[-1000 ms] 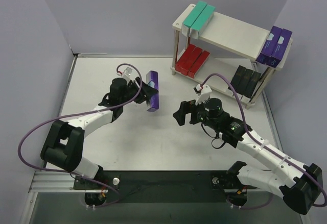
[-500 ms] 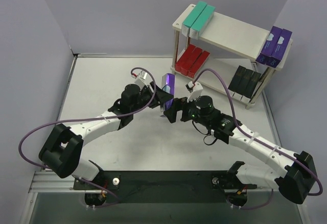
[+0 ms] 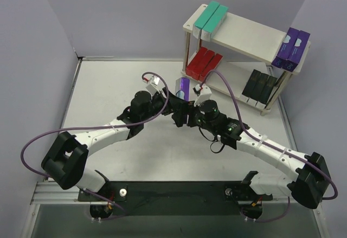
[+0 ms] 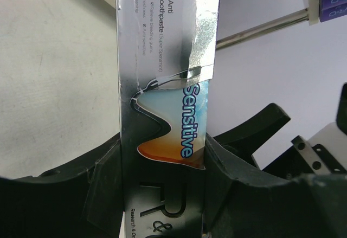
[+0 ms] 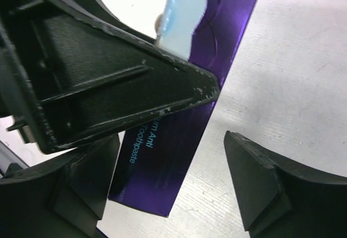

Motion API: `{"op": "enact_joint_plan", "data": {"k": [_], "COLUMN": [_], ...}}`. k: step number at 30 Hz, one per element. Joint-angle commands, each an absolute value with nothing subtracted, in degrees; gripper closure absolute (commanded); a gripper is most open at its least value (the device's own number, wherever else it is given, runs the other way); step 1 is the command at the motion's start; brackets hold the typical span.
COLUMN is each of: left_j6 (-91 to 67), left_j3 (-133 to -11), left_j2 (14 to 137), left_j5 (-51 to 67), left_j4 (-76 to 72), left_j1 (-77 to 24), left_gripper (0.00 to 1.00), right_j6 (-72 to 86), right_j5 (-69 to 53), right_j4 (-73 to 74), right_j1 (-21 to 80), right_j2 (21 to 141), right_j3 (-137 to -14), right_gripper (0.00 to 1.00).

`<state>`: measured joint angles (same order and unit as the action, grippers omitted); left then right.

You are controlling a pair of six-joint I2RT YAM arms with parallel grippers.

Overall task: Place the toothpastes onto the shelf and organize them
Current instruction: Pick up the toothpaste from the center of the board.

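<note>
My left gripper (image 3: 173,103) is shut on a purple toothpaste carton (image 3: 183,88) and holds it upright above the table. In the left wrist view the carton's silver printed face (image 4: 162,86) stands clamped between my fingers (image 4: 103,189). My right gripper (image 3: 183,116) is open and has come up against the left one. In the right wrist view its jaws straddle the carton's lower end (image 5: 173,162), and the right finger (image 5: 260,184) stands apart from it. The shelf (image 3: 246,32) stands at the back right. It holds teal (image 3: 211,17), purple (image 3: 291,47), red (image 3: 205,63) and black (image 3: 260,85) cartons.
The left gripper's finger (image 5: 119,91) fills the upper left of the right wrist view. The shelf's thin metal legs (image 3: 187,53) stand just behind the held carton. Grey walls close in the table on the left, back and right.
My left arm has carried the purple carton to the right. My right arm has swung left, and its open jaws now sit around the carton's lower end.
</note>
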<state>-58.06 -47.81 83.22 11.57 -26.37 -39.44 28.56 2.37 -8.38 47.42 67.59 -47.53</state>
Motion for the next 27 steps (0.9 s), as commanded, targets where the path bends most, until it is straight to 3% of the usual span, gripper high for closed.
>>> {"op": "enact_joint_plan", "data": {"k": [1,12,17,20,27], "left_j6": [-58.4,-59.5,-57.3,-53.8,-43.2], "left_j3": [-48.0,-47.3,-47.1,-47.1,-48.5], "left_j2": [80.6,81.4,80.0,77.8,67.7], "left_j5": [9.5,6.6,6.4,4.8,-1.8], "left_j4": [-34.5,-38.7,-38.7,-36.7,-25.9], "left_j1": [-40.1,-40.5,-40.4,-39.7,-31.8], "left_gripper": [0.45,0.39,0.29,0.22,0.16], "right_j6": [29.6,26.2,25.0,24.3,22.1], "right_j5": [6.0,8.8,10.1,10.4,12.6], "right_j4": [-9.5,-6.2,-2.9,-0.3,12.6], "right_j1": [48.3,50.3,50.7,50.7,50.6], "right_j2": [68.7,69.8,69.0,68.5,67.7], "right_j3": [-50.4,-53.6,-55.5,-57.9,-67.2], "right_gripper": [0.24,0.61,0.75,0.78,0.80]}}
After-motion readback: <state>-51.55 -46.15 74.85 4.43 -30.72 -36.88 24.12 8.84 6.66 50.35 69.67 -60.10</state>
